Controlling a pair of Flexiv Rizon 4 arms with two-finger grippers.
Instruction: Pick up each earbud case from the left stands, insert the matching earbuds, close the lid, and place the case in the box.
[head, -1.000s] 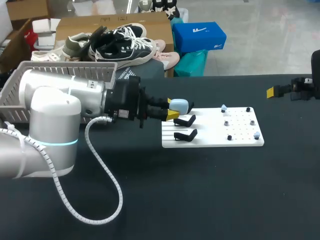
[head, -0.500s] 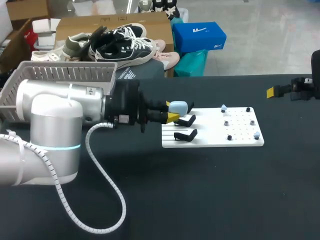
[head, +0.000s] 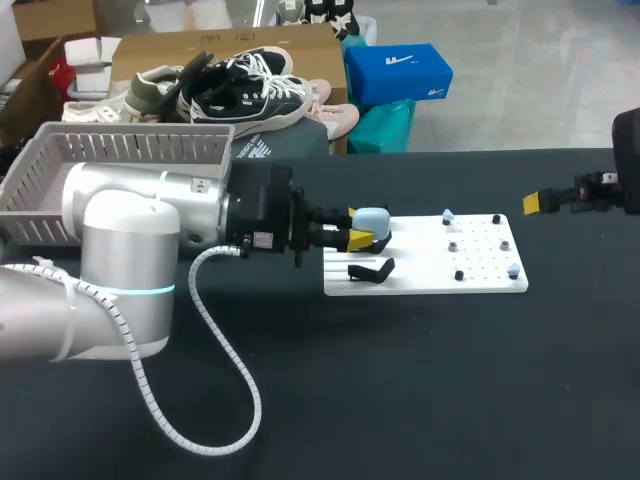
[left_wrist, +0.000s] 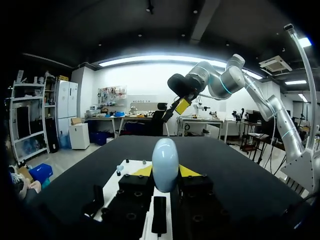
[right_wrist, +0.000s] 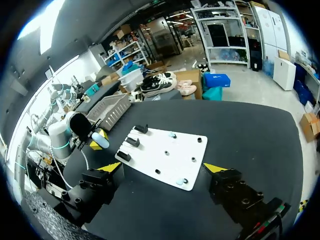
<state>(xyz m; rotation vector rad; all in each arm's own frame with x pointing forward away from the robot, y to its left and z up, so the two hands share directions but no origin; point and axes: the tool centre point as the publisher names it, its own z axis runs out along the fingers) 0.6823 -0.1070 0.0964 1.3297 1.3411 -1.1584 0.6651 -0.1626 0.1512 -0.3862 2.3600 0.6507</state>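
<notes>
Left gripper (head: 360, 234): clamped on the pale-blue earbud case (head: 370, 219), one yellow tip on each side.
Case: held over the left end of the white board (head: 480, 277), just above the black stands (head: 371, 268); I cannot tell whether it is clear of them.
Doing it well: a straight lift first, I judge, with a firm grip and no tilt, before presenting it for a pale-blue earbud (head: 447, 214).
Left arm: stretched level from the left, wrist horizontal.
Right gripper (right_wrist: 162, 167): fingers wide apart, empty, far right, well apart from the board.

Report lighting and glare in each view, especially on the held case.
Head view: even light; the pale blue case stands out against the black table. Left wrist view: strong backlight, case softly lit, the left gripper dark. Right wrist view: white board bright, evenly lit.
</notes>
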